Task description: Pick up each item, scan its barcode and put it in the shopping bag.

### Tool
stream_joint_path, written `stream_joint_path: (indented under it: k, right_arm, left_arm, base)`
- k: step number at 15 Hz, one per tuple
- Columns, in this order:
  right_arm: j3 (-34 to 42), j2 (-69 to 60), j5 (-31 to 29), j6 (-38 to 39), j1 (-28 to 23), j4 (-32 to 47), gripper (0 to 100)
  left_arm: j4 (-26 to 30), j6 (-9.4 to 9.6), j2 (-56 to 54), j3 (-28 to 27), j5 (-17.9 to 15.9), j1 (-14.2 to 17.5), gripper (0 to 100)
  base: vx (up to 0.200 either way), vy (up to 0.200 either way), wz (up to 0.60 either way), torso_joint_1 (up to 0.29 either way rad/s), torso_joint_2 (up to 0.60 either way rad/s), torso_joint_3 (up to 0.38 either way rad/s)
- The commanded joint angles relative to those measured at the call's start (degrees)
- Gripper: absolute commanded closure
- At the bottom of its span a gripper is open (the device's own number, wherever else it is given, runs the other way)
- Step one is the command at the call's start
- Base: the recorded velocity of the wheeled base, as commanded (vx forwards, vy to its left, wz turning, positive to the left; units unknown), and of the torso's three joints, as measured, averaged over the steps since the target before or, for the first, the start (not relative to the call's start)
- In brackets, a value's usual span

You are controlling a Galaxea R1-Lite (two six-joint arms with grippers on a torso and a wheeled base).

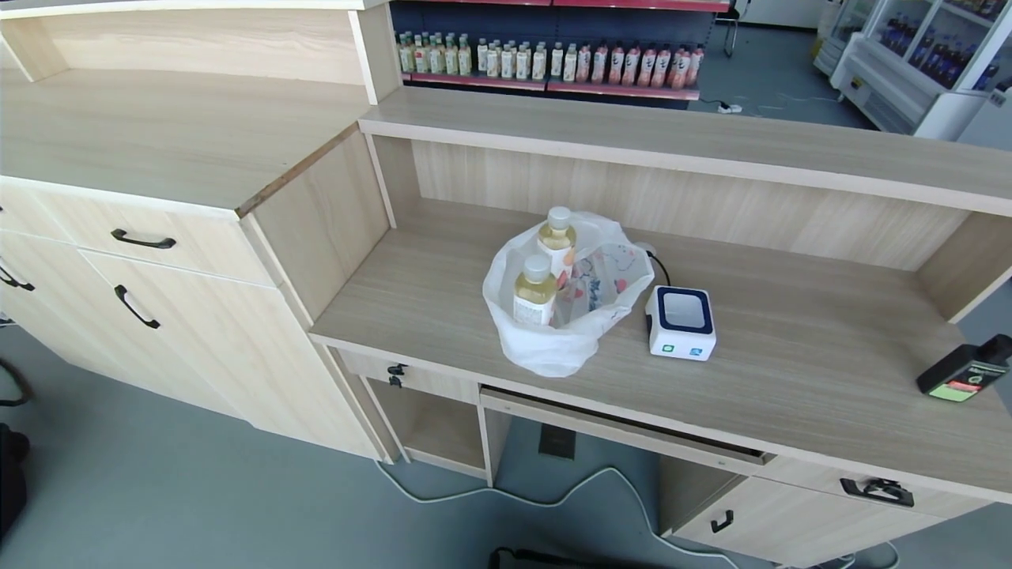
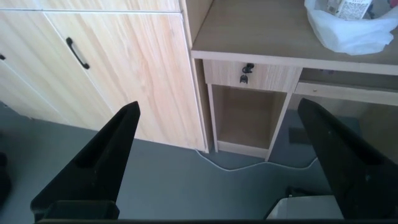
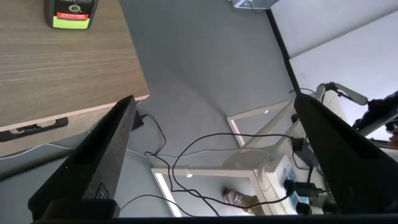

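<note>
Left claw [image 2: 219,106] spread wide, holding nothing; right claw [image 3: 214,99] same.

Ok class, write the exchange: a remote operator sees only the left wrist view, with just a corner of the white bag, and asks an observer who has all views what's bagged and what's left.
Operator: What's in the bag?
Observer: A nearer bottle and a farther bottle stand upright in the shopping bag.
Operator: Where's the scanner?
Observer: The white scanner sits on the counter, close beside the bag on the robot's right.
Operator: Anything left out?
Observer: One dark item with a green and red label lies near the counter's right end, apart from the scanner.
</note>
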Motion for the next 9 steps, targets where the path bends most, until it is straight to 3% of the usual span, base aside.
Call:
stream_joint_path:
  k: [1,4,9]
  right_arm:
    - [0.5,0.0,0.0,-1.9,0.0,-0.2,0]
    - [-2.6,3.3,-0.2,-2.4,-0.6,-0.4,0]
    - [-17.9,25.0,-0.9,-2.0,-1.9,-2.8,0]
  left_arm:
    - [0.0,0.01,0.0,0.0,0.0,0.0,0]
    - [0.0,0.01,0.0,0.0,0.0,0.0,0]
    - [0.0,0.01,0.0,0.0,0.0,0.0,0]
  base:
    - [0.0,0.0,-0.6,0.002,0.0,0.002]
    - [0.0,0.0,-0.6,0.006,0.0,0.004]
    - [0.0,0.0,0.0,0.0,0.0,0.0]
